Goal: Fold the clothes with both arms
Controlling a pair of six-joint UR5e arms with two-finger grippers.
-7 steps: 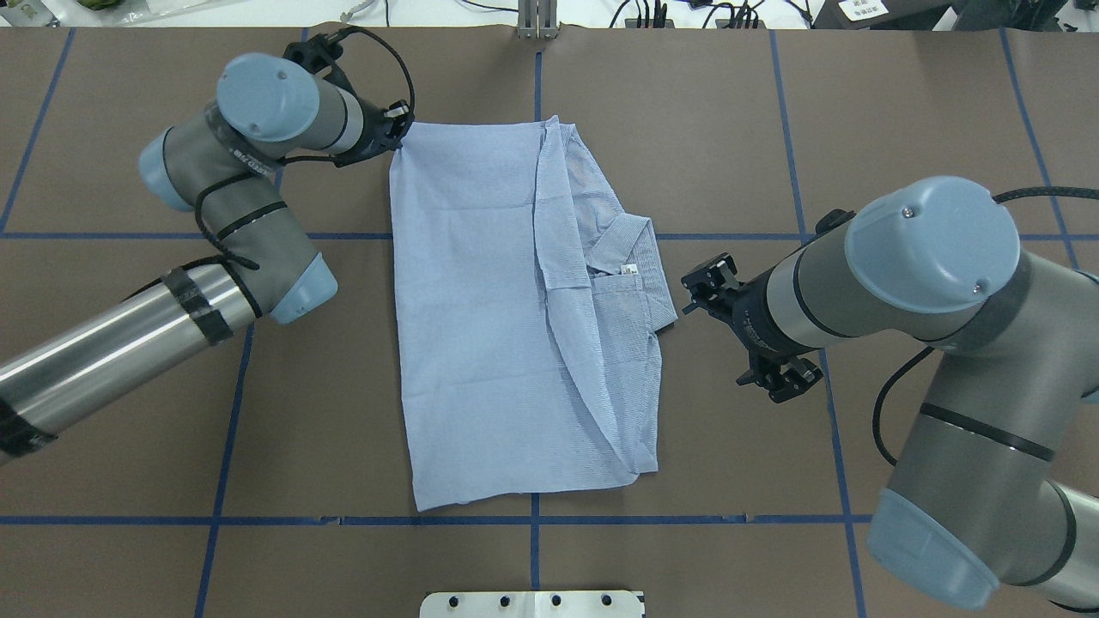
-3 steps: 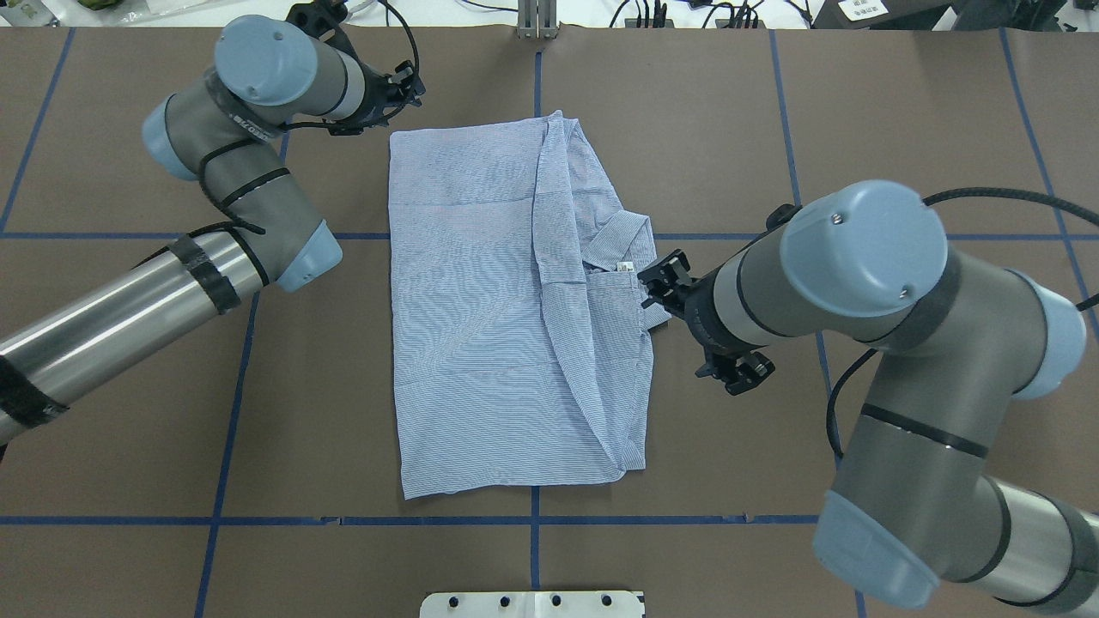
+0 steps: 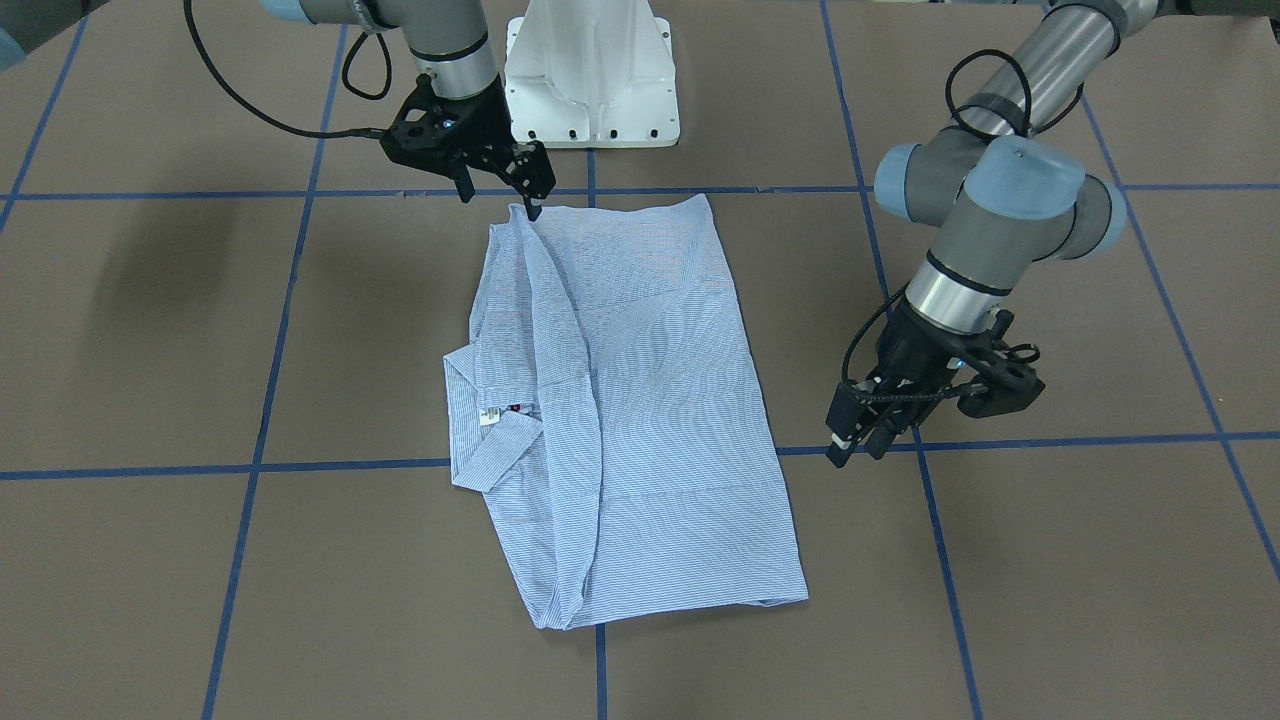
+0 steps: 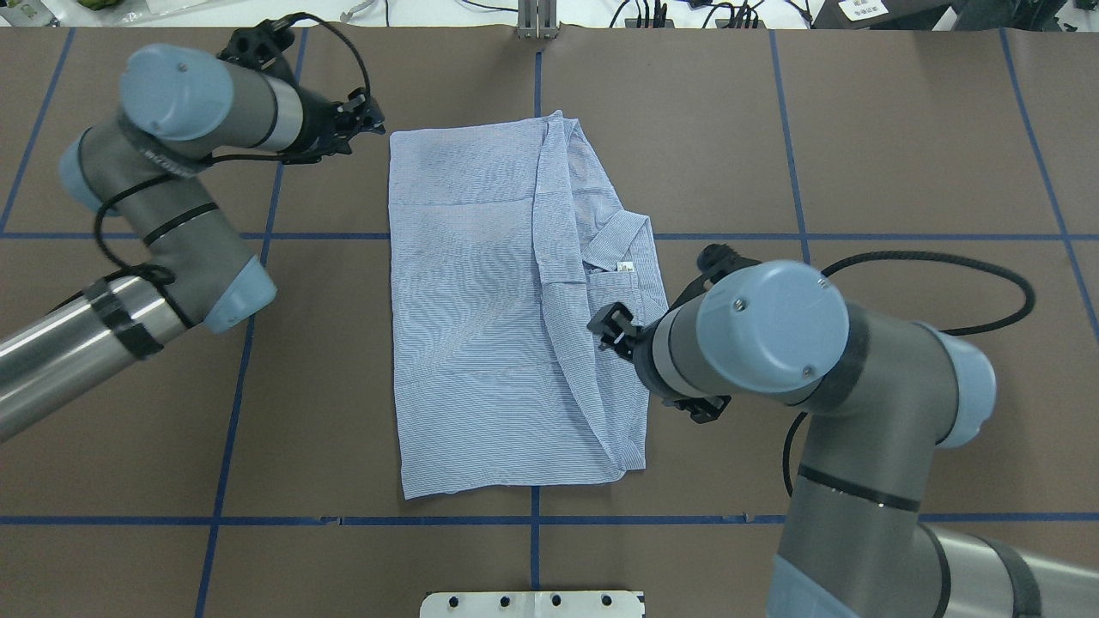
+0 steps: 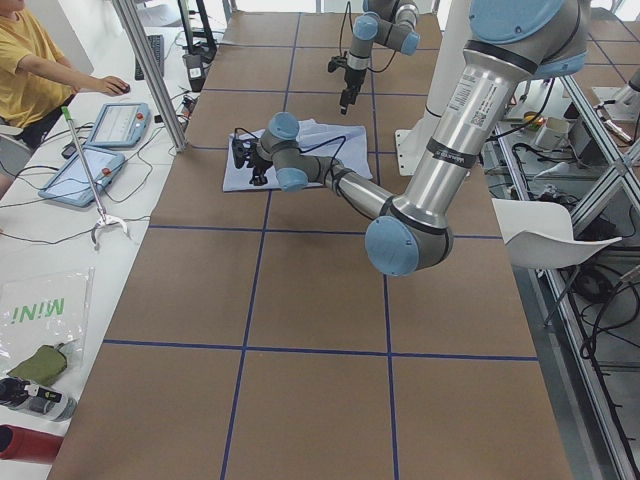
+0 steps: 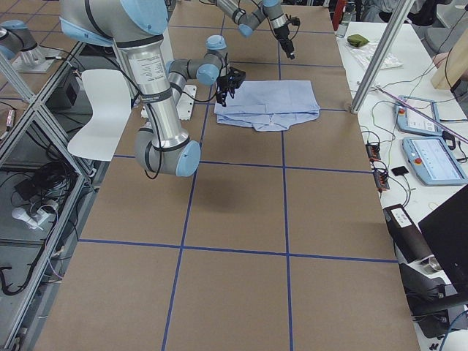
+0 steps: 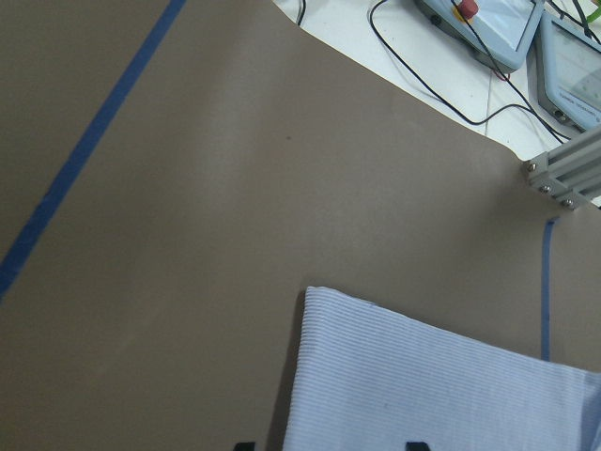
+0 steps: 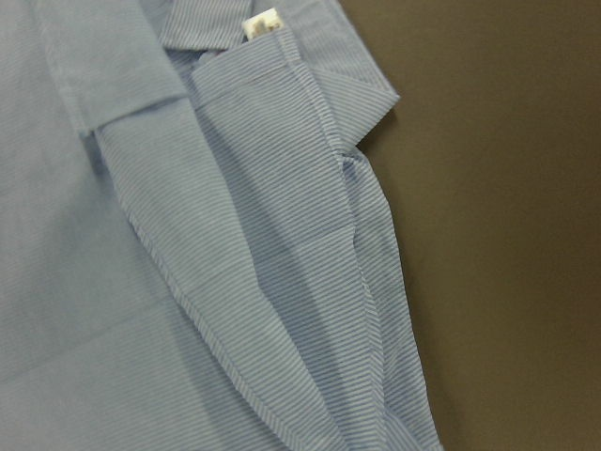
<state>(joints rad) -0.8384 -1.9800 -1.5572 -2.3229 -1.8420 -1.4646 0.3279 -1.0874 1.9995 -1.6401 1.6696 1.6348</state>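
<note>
Shirt corner just let go by left fingers, now spread and clear of cloth; right fingers, spread too, newly above collar edge, probably for next fold.

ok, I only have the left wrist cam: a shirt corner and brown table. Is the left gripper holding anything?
Observer: No. The left gripper is open, beside the shirt and not touching it.
Operator: And the right one?
Observer: The right gripper is open over the shirt's collar side, with nothing in it.
Operator: Shirt shape?
Observer: It is folded into a long rectangle, with the collar sticking out on one long edge.
</note>
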